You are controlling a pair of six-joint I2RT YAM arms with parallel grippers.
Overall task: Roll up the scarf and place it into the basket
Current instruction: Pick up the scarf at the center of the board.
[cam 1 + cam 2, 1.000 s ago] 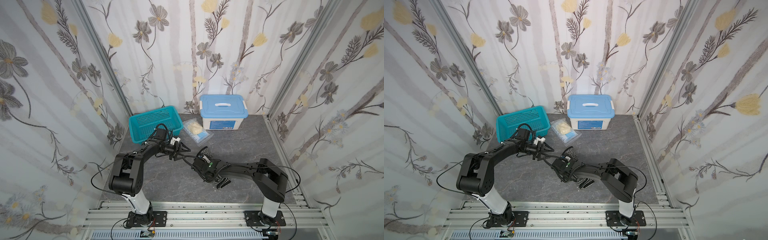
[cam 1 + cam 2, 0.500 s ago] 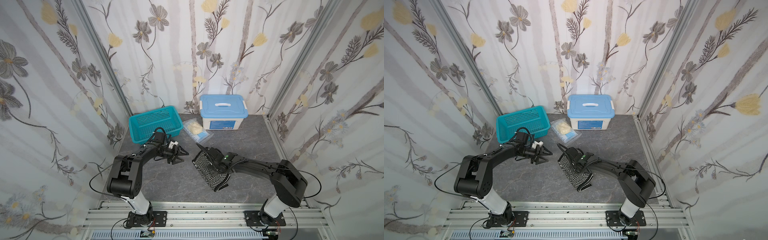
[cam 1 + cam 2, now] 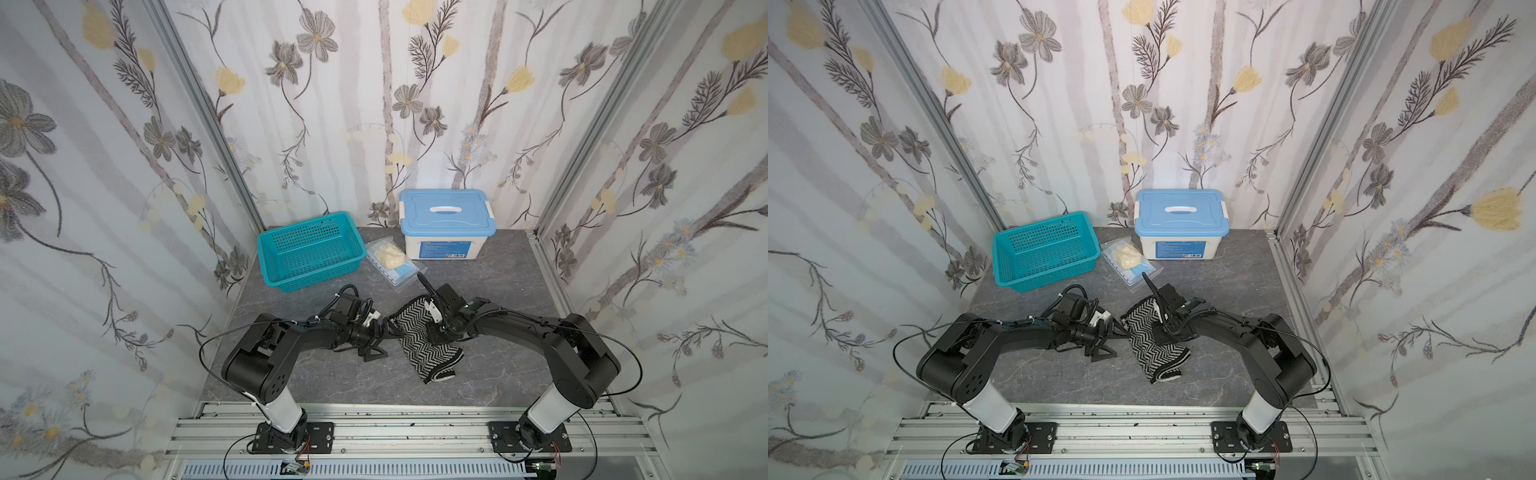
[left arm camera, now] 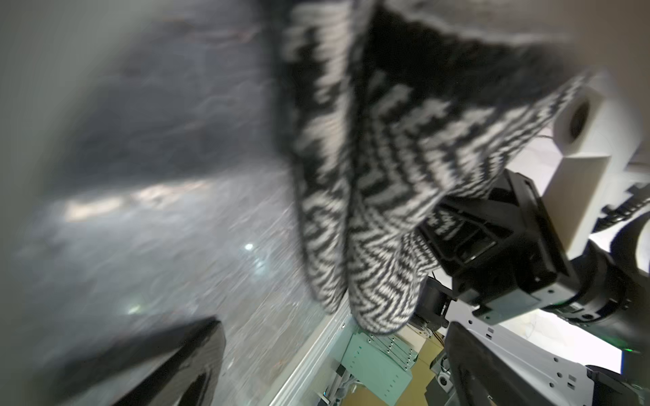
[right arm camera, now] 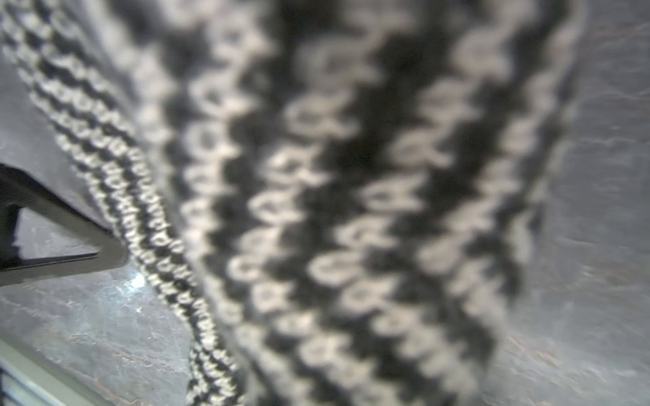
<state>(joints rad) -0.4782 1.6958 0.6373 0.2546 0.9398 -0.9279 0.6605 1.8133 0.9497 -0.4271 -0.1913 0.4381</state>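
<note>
Top views both: right gripper [image 3: 434,316] spread wide at the scarf's upper part, not clamping it. The folded herringbone length lies on the table [image 3: 332,386]. Left gripper [image 3: 380,338] spread wide, holds nothing, w/ one finger just beside the scarf's edge and the other finger [image 4: 169,362] low near the tabletop. The basket [image 3: 270,253] sits well apart at the back, w/ clear bag [image 3: 390,259] btwn it and white box [image 3: 446,249].
</note>
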